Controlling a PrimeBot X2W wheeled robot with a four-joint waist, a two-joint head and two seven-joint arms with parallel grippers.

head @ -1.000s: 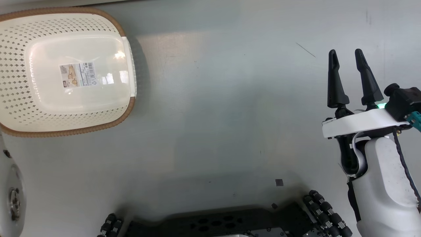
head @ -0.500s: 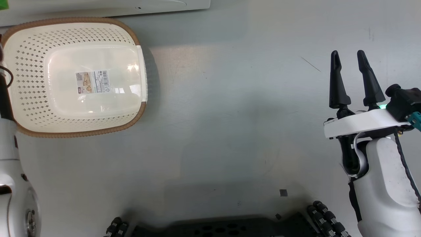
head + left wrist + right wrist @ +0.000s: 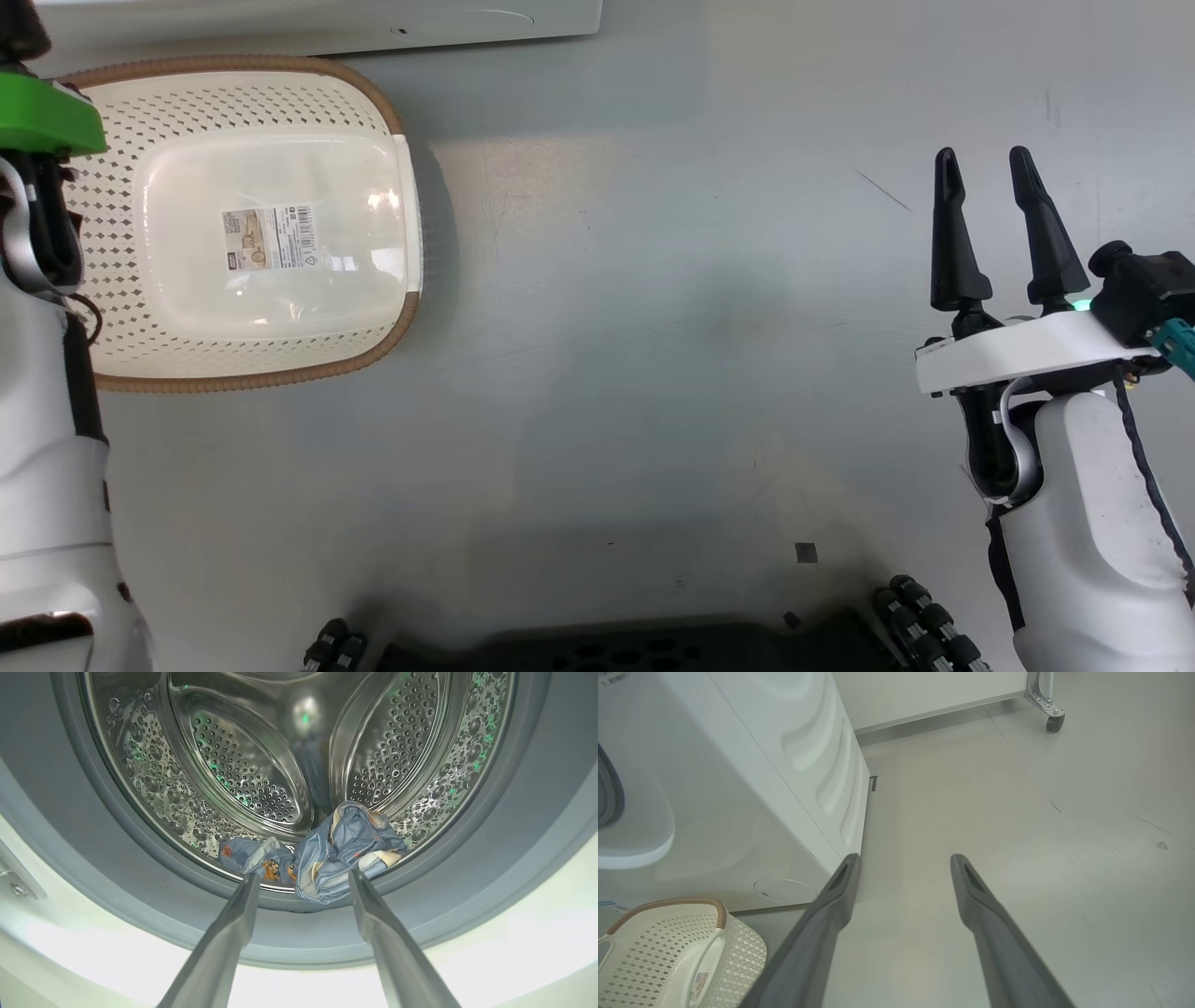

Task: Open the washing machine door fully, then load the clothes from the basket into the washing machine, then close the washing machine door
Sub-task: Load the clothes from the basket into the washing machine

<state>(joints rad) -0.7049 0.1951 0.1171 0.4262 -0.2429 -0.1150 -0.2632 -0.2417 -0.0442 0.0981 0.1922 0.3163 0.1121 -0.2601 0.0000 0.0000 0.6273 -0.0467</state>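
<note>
Open grey floor runs from the centre of the head view out to 3 o'clock. There the right gripper hangs with its fingers spread wide and nothing between them.

The basket sits at 10 o'clock, its far rim just beside the base edge of the washing machine at 12. The left forearm covers the basket's 9 o'clock side. It holds only a label sticker on its bottom, and its long axis seems to run 9 to 3.

In the left wrist view the left gripper points into the drum, fingers wide and empty, over the grey rubber ring. The clothes lie at the drum's 6 o'clock, against its front lip, the heap stretched roughly 9 to 3. I cannot tell whether the fingertips touch them.

In the right wrist view bare floor reaches a caster at 1 o'clock.
</note>
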